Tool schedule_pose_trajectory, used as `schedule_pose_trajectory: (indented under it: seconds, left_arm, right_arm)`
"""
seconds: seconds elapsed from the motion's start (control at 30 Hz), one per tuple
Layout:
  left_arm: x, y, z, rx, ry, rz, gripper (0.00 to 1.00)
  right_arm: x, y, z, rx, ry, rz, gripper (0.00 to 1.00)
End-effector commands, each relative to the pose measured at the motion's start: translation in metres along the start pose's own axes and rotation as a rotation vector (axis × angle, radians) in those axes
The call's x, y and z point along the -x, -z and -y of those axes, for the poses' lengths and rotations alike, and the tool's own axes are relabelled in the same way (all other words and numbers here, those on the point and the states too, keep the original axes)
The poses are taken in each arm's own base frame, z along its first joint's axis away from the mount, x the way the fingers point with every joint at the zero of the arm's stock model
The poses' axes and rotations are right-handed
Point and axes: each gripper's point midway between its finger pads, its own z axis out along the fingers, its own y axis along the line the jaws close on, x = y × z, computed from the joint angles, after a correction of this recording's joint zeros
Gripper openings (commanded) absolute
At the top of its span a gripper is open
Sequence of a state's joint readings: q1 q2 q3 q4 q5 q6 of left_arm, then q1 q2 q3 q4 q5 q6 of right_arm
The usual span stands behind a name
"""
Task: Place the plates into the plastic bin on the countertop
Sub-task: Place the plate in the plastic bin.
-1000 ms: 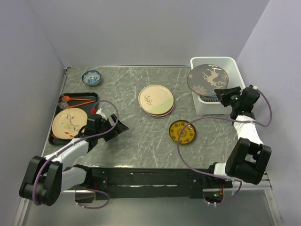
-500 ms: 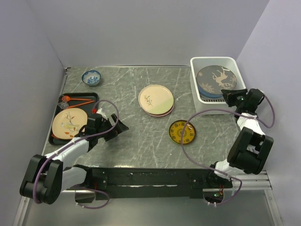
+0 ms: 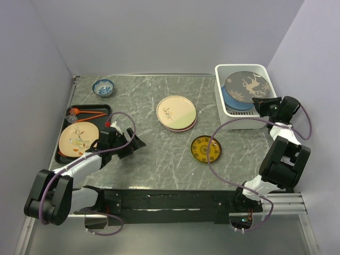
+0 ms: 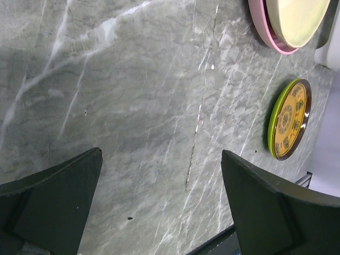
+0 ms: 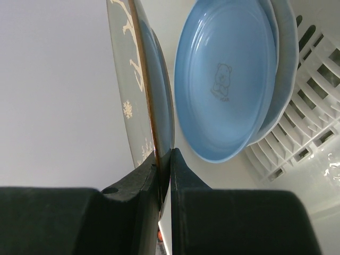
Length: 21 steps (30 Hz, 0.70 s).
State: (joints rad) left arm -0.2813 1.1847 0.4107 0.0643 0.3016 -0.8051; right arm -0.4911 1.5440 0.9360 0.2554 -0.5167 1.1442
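Note:
My right gripper (image 3: 264,104) is shut on the rim of a dark grey plate with a pale deer pattern (image 3: 248,85) and holds it inside the white plastic bin (image 3: 236,120), over a blue plate (image 3: 232,101). In the right wrist view the grey plate (image 5: 139,79) stands edge-on between my fingers (image 5: 166,178), next to the blue plate with a bear print (image 5: 226,79). My left gripper (image 3: 134,142) is open and empty above the countertop (image 3: 143,154). A cream sprig plate on a pink one (image 3: 176,112) and a small yellow-patterned plate (image 3: 205,149) lie mid-table.
A black tray (image 3: 104,110) at the left holds an orange-cream plate (image 3: 78,139) and red chopsticks. A small blue-and-white bowl (image 3: 103,87) sits at the back left. Walls close in behind and on both sides.
My right gripper has carried the grey deer plate back and down into the bin, over the blue plate. The left arm has barely moved.

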Motion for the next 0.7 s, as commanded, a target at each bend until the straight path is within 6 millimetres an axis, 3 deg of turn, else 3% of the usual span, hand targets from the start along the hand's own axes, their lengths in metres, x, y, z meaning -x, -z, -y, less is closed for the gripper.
schedule_pose_trajectory:
  seconds: [0.0,0.33,0.67]
  left_arm:
    - [0.016,0.0,0.018,-0.05,-0.045,0.04,0.99]
    - [0.014,-0.004,0.017,-0.051,-0.037,0.023,0.99]
    - [0.011,-0.005,0.013,-0.037,-0.042,0.016,0.99]
  right_arm:
    - [0.022,0.007,-0.074,0.207,0.09,0.05,0.08]
    - [0.021,-0.014,-0.09,0.162,0.122,0.015,0.12]
    - [0.009,-0.043,-0.063,0.067,0.122,-0.031,0.14]
